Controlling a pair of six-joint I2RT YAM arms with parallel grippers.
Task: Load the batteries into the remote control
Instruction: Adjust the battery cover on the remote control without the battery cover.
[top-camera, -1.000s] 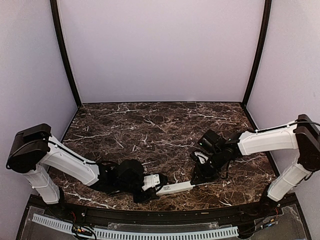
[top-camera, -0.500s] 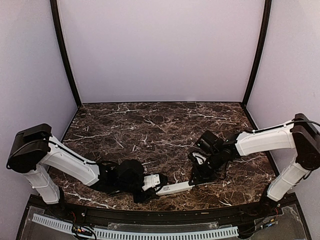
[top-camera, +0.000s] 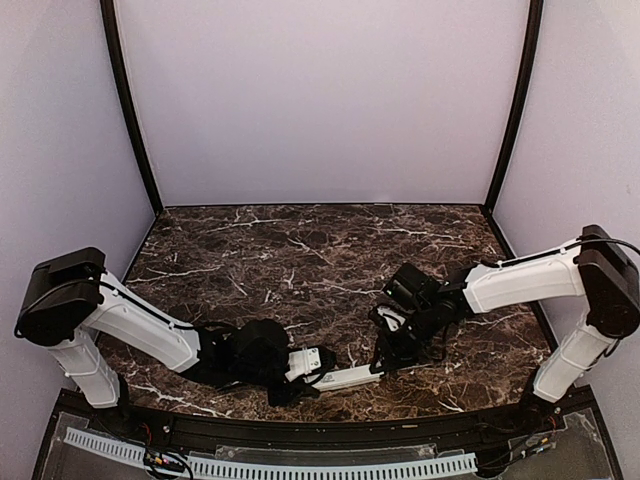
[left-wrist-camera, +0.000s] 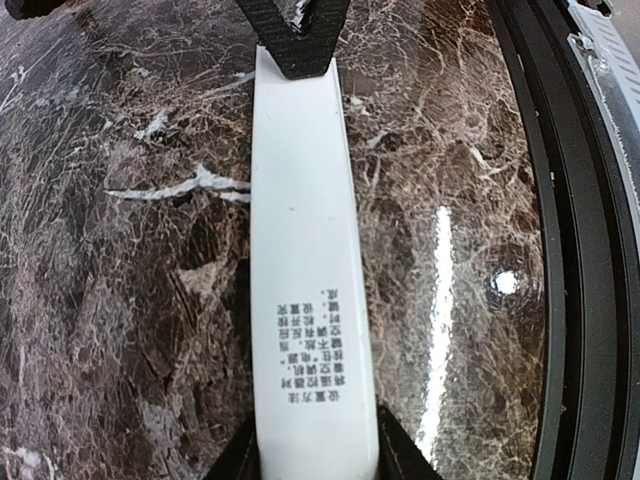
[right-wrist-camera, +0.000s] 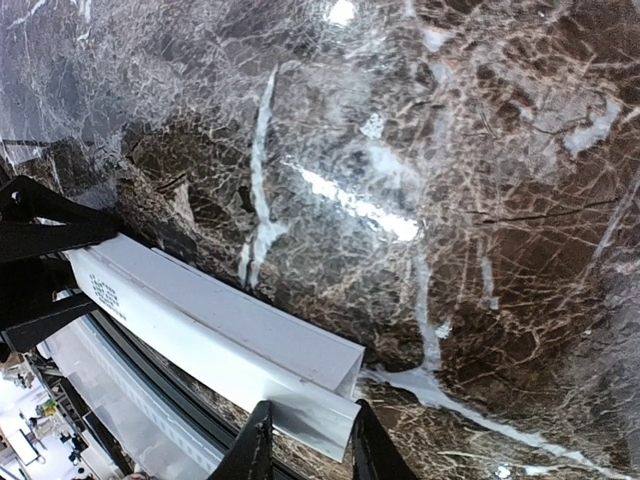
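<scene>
White remote control (top-camera: 350, 377) spanned between arms, low by front edge of marble table (top-camera: 300, 250). Left gripper (top-camera: 322, 371) pinched one end, right gripper (top-camera: 380, 364) pinched other. Probably steadying it, printed face up, to reach battery bay. Batteries not in view.

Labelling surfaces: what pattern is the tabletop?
Tabletop: dark brown marble, white veins; clearest in left wrist view.
</scene>
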